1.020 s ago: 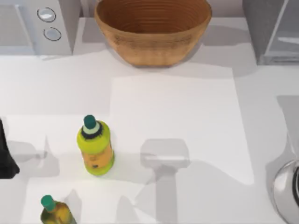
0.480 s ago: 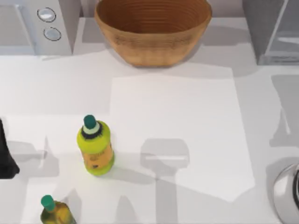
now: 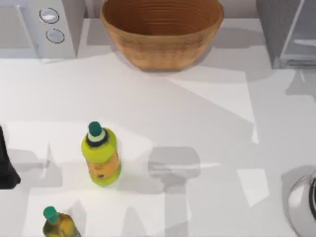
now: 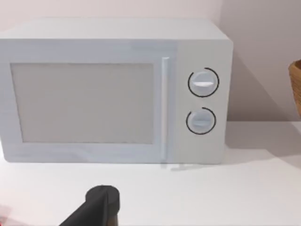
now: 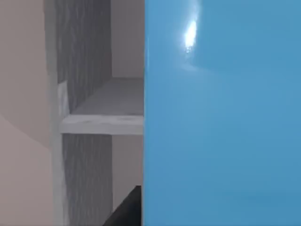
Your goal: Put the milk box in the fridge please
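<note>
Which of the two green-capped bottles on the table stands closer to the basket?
The larger yellow-green bottle, standing left of centre. The other bottle has a darker olive body and sits at the near edge, farther from the wicker basket.

Basket (image 3: pixel 162 30) sits between microwave (image 3: pixel 37 27) left and fridge (image 3: pixel 286 32) right.

1. Left arm (image 3: pixel 6 165): dark link at the top view's left edge, low over the table, parked.
2. Left gripper (image 4: pixel 101 207): one dark finger juts up in the left wrist view.
3. Right gripper (image 5: pixel 127 209): a dark finger edge shows in the right wrist view.
</note>
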Available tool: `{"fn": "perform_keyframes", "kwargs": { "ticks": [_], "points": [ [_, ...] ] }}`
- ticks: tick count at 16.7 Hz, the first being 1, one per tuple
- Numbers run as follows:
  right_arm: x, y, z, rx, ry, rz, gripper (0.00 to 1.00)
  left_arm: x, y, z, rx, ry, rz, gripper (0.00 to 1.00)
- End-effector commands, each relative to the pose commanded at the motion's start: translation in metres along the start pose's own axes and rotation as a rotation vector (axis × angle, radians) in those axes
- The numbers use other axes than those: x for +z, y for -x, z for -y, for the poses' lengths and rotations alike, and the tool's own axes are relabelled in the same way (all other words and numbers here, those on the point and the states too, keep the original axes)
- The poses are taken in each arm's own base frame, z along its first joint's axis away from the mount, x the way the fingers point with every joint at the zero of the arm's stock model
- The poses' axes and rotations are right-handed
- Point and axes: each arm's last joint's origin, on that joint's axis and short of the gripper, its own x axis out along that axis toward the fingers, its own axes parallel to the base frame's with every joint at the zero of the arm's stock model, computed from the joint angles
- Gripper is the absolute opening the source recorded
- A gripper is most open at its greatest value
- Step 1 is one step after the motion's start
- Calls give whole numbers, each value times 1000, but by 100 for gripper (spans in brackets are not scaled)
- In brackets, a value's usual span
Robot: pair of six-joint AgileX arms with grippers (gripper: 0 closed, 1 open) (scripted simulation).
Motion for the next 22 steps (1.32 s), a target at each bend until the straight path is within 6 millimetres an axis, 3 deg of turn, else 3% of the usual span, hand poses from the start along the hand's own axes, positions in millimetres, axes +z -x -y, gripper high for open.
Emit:
{"fn": "perform_keyframes", "kwargs": {
  "ticks": [4,7,9,12,18,22],
  "points": [
    [-74,-60,29,-6,-13,-74,0,0,0,0,0,0,0,100],
    [-123,-81,44,-11,-20,-105,0,0,0,0,0,0,0,100],
    [-146,-89,52,-14,-22,-116,0,0,0,0,0,0,0,100],
    [-161,-94,57,-17,-23,-122,0,0,0,0,0,0,0,100],
    [-163,-94,55,-12,-27,-129,0,0,0,0,0,0,0,100],
    [-170,-118,56,-5,-33,-143,0,0,0,0,0,0,0,100]
  ]
}}
